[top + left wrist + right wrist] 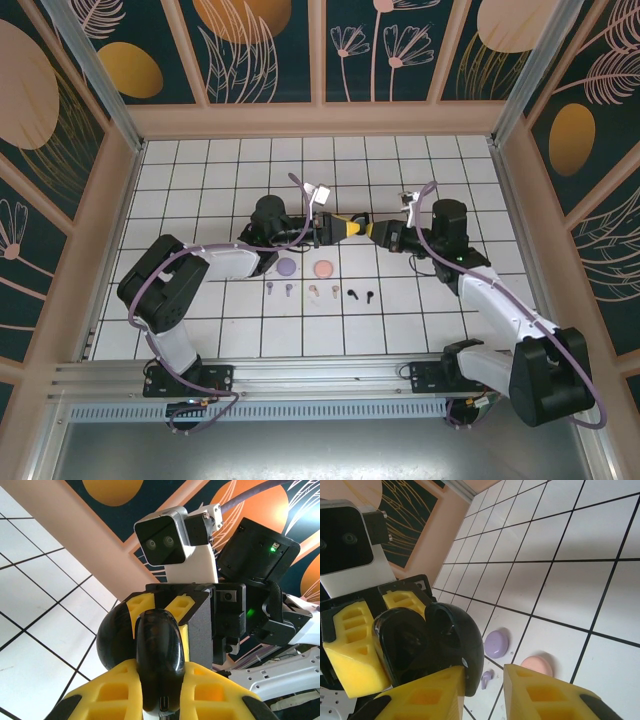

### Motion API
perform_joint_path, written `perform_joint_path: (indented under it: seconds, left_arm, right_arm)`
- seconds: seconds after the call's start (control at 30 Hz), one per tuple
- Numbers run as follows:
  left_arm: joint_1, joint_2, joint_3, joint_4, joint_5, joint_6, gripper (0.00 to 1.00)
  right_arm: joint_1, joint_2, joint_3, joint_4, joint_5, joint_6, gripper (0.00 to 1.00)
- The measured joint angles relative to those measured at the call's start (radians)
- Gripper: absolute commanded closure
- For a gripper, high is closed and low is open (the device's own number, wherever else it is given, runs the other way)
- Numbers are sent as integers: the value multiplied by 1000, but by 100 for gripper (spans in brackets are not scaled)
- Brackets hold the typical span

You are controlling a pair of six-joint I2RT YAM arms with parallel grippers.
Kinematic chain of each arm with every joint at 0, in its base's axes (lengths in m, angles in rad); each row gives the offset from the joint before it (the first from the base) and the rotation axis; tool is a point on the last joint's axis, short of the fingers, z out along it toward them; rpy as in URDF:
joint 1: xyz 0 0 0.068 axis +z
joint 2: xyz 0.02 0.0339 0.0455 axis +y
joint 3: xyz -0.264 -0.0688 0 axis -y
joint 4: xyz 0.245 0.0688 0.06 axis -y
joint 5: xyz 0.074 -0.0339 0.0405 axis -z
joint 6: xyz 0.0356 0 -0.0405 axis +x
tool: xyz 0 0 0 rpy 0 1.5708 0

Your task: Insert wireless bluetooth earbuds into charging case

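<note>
Top external view puts both arms nose to nose above the middle of the surface (pixel 400 325), with a black case (pixel 347 228) held in the air between them. My left gripper (pixel 335 228) pinches the case by its sides. The right gripper (pixel 487 674) faces it with fingers spread. Tiles show through the gap, and one finger sits by the case's lid, which looks hinged open. I cannot tell whether they touch.

The six earbuds lie in a row on the surface, on the arm-base side of the held case. The purple pair (pixel 288 290) is on the left, the pink pair (pixel 313 292) in the middle and the black pair (pixel 368 295) on the right, nearest my right arm. Their stems point toward the arm-base side.

A purple case (pixel 287 267) and a pink case (pixel 323 268) sit between the held case and the row. I judge that a descent to the black pair passes just right of the pink case.
</note>
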Motion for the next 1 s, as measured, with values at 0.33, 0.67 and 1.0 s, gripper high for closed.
perform_joint_path:
  seconds: [0.33,0.67,1.0]
  left_arm:
    - [0,0,0,1,-9,0,100]
    - [1,0,0,3,-38,9,57]
    - [54,-66,1,-151,-135,122,23]
  right_arm:
    - [7,29,30,-2,3,-2,86]
    - [9,43,58,-27,9,-11,100]
    - [12,89,176,-199,150,-120,100]
